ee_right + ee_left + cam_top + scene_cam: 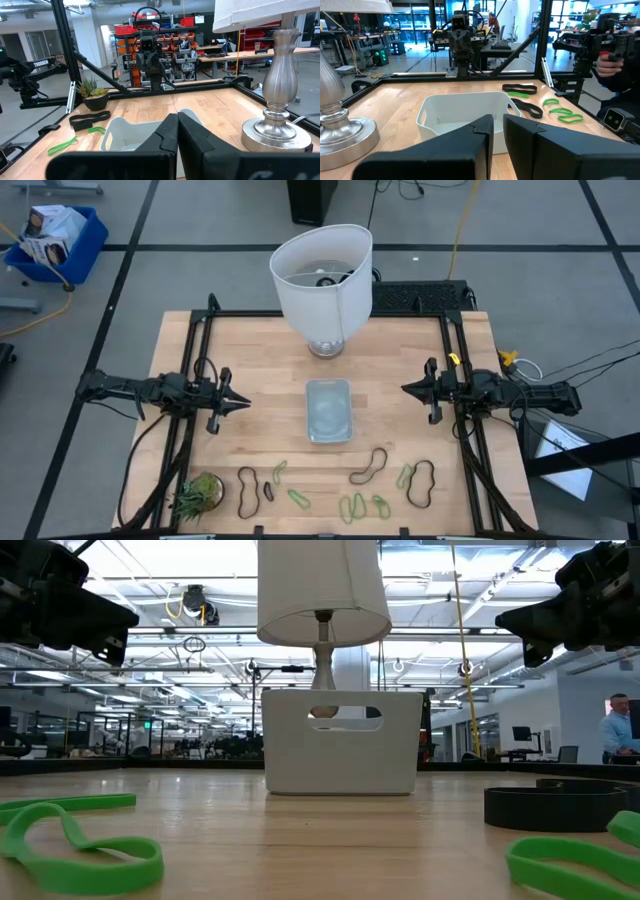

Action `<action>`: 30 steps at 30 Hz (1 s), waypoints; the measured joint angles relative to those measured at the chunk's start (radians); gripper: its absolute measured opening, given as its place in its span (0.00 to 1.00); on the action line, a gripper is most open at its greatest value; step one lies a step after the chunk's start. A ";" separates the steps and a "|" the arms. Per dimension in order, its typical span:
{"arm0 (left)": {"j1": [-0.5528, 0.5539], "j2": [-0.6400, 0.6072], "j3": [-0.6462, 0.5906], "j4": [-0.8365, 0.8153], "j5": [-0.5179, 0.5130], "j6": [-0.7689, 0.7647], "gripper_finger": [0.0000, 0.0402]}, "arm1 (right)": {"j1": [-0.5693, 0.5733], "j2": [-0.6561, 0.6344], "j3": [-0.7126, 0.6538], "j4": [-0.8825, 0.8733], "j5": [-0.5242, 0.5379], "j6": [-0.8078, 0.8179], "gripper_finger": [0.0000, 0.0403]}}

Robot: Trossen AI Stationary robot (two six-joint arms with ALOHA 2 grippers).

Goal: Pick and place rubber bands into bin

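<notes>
The pale bin (329, 410) stands flat on the table's middle, between my two grippers; it also shows in the low view (340, 740). Rubber bands lie flat along the near edge: dark loops (247, 490) (369, 466) (422, 484) and small green loops (298, 498) (352, 506) (404, 475). My left gripper (245, 402) hovers left of the bin, slightly open and empty. My right gripper (405, 389) hovers right of the bin, shut and empty. Both point at the bin (465, 117) (130, 132).
A white-shaded lamp (322, 280) stands on a silver base behind the bin. A small spiky plant (198, 495) sits at the near left corner. A black frame (190, 380) borders the table. A person's hand (606, 61) shows beyond the table.
</notes>
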 joint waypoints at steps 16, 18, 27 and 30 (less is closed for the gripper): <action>0.000 0.000 0.000 0.044 -0.040 0.063 0.13 | 0.000 0.000 0.000 0.005 0.000 0.000 0.01; 0.000 0.000 0.000 0.057 -0.051 0.051 0.13 | 0.000 0.000 0.000 0.005 0.000 0.000 0.01; 0.000 0.000 0.000 0.089 -0.051 -0.178 0.13 | 0.000 0.000 0.000 0.005 0.000 -0.039 0.01; 0.000 0.000 0.000 0.089 -0.051 -0.230 0.13 | 0.000 0.000 0.000 0.005 0.002 -0.086 0.01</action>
